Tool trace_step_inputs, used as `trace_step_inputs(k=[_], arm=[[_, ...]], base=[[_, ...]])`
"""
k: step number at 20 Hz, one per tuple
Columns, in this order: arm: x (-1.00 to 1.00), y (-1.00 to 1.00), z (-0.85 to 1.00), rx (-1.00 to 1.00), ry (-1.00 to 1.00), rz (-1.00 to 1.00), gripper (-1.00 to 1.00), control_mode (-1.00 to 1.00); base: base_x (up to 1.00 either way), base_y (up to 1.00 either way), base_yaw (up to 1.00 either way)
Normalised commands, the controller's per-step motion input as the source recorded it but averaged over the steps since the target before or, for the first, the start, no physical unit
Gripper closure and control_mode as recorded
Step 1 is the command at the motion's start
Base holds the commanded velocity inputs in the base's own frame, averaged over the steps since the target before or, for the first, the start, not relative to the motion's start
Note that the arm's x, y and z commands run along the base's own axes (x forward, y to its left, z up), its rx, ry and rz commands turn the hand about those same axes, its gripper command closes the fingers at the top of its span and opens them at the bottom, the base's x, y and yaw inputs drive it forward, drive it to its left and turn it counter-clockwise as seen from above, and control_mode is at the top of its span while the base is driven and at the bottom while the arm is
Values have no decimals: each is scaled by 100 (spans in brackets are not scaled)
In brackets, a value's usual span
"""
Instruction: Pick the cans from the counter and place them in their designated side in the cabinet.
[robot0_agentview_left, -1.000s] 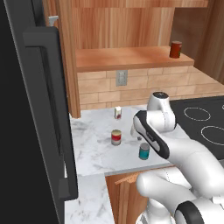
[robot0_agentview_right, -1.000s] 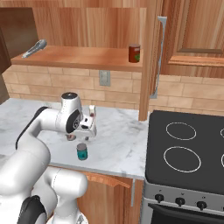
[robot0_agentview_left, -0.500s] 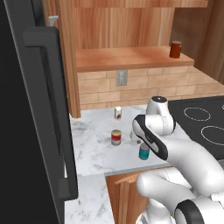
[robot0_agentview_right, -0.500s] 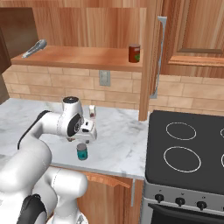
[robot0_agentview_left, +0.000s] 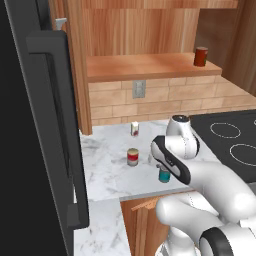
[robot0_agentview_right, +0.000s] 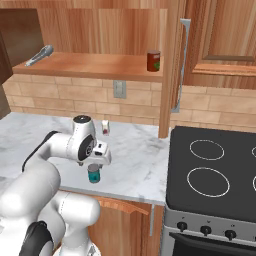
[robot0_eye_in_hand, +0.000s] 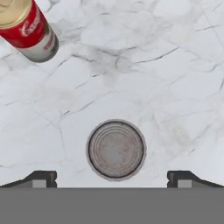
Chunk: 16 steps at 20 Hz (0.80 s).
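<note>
The teal-blue can (robot0_agentview_left: 164, 175) (robot0_agentview_right: 93, 175) stands upright on the white marble counter (robot0_agentview_left: 105, 170) (robot0_agentview_right: 135, 155) near its front edge. My gripper (robot0_agentview_right: 94, 166) (robot0_eye_in_hand: 113, 179) hangs straight above it, open. In the hand view the can's silver lid (robot0_eye_in_hand: 116, 150) lies centred between my fingertips (robot0_eye_in_hand: 41, 178), which stand well apart from it. The red can with the tan band (robot0_agentview_left: 132, 157) (robot0_eye_in_hand: 28, 28) stands a little to the left on the counter. The wood cabinet shelf (robot0_agentview_left: 140, 67) (robot0_agentview_right: 90, 65) runs above the brick backsplash.
A dark red can (robot0_agentview_left: 201, 56) (robot0_agentview_right: 153, 61) stands on the shelf's right end. A small white container (robot0_agentview_left: 134, 129) (robot0_agentview_right: 105, 127) sits by the wall. A grey utensil (robot0_agentview_right: 39, 55) lies on the shelf's left. The black stovetop (robot0_agentview_right: 215, 170) is right, the black fridge (robot0_agentview_left: 30, 125) left.
The arm has come down a little over the teal-blue can. The jaws have stayed open and the cans have not moved.
</note>
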Motion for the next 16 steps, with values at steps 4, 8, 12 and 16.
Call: trace_step_inputs(k=[4,8,12,16], arm=[[3,-1,-18,0,1,0,-100,-100],[5,-1,-17,0,1,0,-100,-100],[8,0,-15,0,1,0,-100,-100],[12,-1,-14,0,1,0,-100,-100]], base=[[0,0,0],[0,0,0],[0,0,0],[0,0,0]])
